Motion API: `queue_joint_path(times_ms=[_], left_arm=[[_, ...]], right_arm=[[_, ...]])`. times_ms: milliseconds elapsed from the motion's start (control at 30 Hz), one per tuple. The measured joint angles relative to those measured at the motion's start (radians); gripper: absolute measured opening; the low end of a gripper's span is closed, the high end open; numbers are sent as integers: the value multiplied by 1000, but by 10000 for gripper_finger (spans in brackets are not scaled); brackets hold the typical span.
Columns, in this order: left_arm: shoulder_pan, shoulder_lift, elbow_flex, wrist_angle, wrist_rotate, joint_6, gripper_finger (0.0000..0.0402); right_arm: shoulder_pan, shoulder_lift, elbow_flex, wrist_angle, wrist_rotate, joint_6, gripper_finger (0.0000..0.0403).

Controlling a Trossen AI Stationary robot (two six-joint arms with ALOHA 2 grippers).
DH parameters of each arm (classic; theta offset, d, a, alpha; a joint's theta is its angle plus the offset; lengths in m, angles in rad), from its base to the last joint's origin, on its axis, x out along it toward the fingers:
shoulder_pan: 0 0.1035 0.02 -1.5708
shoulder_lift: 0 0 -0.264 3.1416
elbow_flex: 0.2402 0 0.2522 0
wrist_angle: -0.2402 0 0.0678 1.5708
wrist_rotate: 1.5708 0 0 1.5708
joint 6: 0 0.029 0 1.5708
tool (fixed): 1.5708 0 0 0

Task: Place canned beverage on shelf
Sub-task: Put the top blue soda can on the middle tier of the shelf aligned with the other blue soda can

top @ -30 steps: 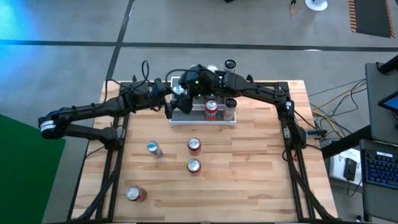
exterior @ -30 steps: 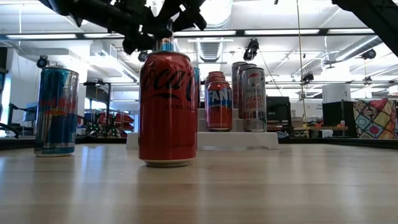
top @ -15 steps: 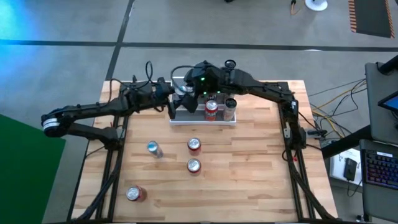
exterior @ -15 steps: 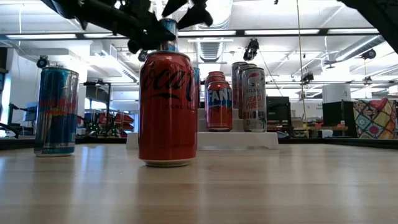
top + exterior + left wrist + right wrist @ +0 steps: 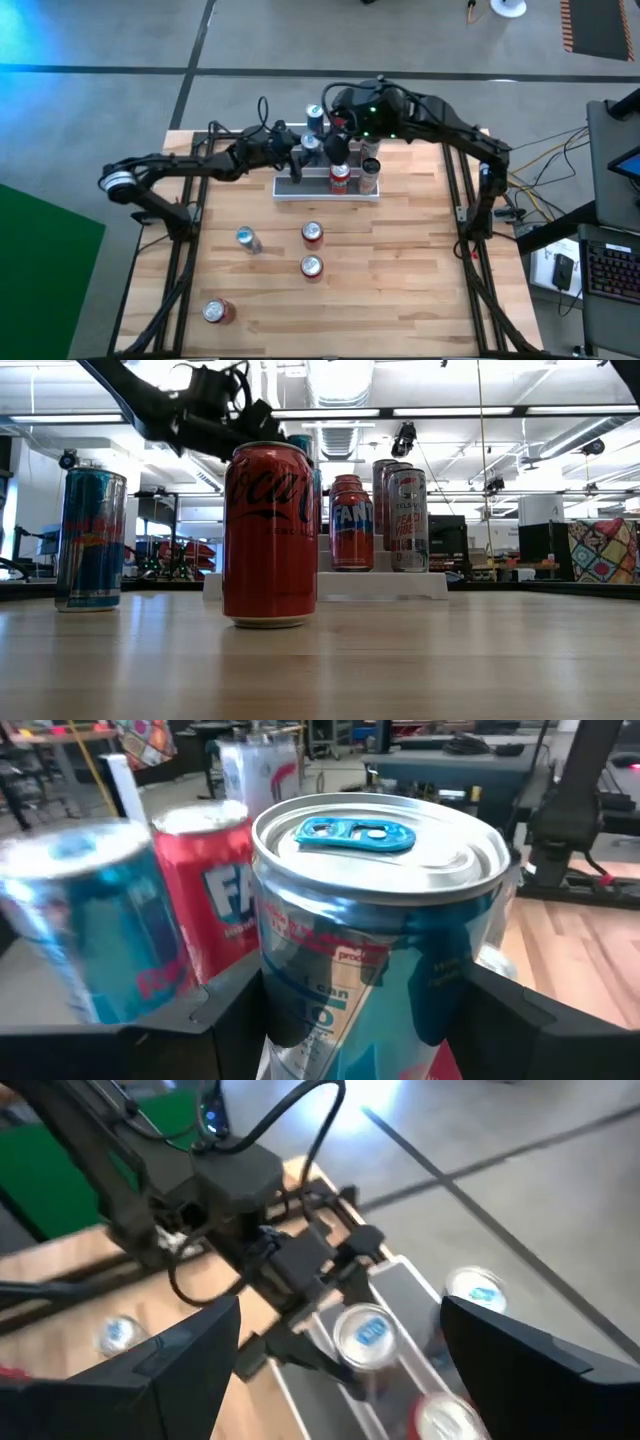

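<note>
My left gripper (image 5: 365, 995) (image 5: 303, 158) is shut on a blue can with a blue tab (image 5: 380, 910) (image 5: 365, 1335). It holds the can over the left end of the shelf (image 5: 300, 190), a white stepped rack. A red can (image 5: 340, 176) and a dark can (image 5: 369, 170) stand on the shelf's steps. Another blue-tabbed can (image 5: 316, 113) stands just beyond the held one. My right gripper (image 5: 340, 1320) hangs open high above the shelf, with nothing between its fingers. In the low view a red cola can (image 5: 268, 535) hides most of the held can. My left gripper pinches the blue can's side wall (image 5: 290, 1010) between its two fingers, one on each side, well below the rim. The fingers (image 5: 225, 1025) come in about level from the table's left. The can stands upright; its bottom is hidden, so I cannot tell whether it rests on a step.
Loose cans stand on the near half of the table: a blue one (image 5: 247, 239), two red ones (image 5: 312, 233) (image 5: 311, 266), and a red one near the front left (image 5: 215, 311). My right arm (image 5: 420, 110) arches over the shelf's far right side.
Both grippers were at the blue can a second ago. My right gripper has come off it and drawn back, up and toward the far right. My left gripper has carried the can toward the table's right and down toward the shelf, keeping it upright.
</note>
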Motion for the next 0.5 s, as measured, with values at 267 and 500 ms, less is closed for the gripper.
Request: queue_joint_path(times_ms=[267, 500], left_arm=[[38, 91, 0, 71, 41, -22, 231], [48, 149, 0, 114, 66, -21, 231]], right_arm=[[-4, -8, -2, -109, 39, -11, 329], [-16, 4, -2, -111, 40, -34, 329]])
